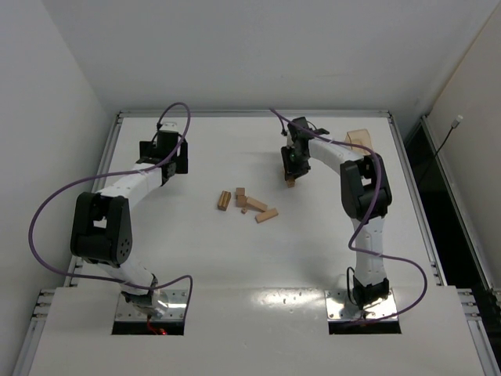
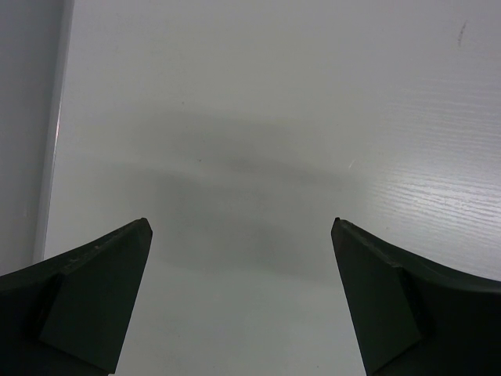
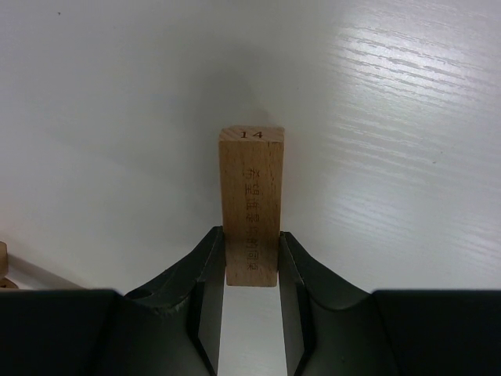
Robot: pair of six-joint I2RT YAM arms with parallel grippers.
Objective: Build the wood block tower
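Observation:
Several light-tan wood blocks [image 1: 249, 204] lie flat in a loose cluster at the middle of the table; some touch or overlap, and I cannot tell whether any are stacked. My right gripper [image 1: 291, 177] hovers to the upper right of the cluster. In the right wrist view it [image 3: 250, 239] is shut on one wood block [image 3: 250, 200] marked "14", which sticks out forward over bare table. The held block shows as a small tan tip in the top view [image 1: 290, 183]. My left gripper [image 1: 165, 159] is far left of the cluster. It is open and empty over bare table [image 2: 241, 227].
A translucent tan plastic tray [image 1: 359, 139] stands at the back right, behind the right arm. Purple cables loop around both arms. The table's raised rim [image 1: 250, 113] runs along the back. A bit of wood [image 3: 2, 265] shows at the right wrist view's left edge.

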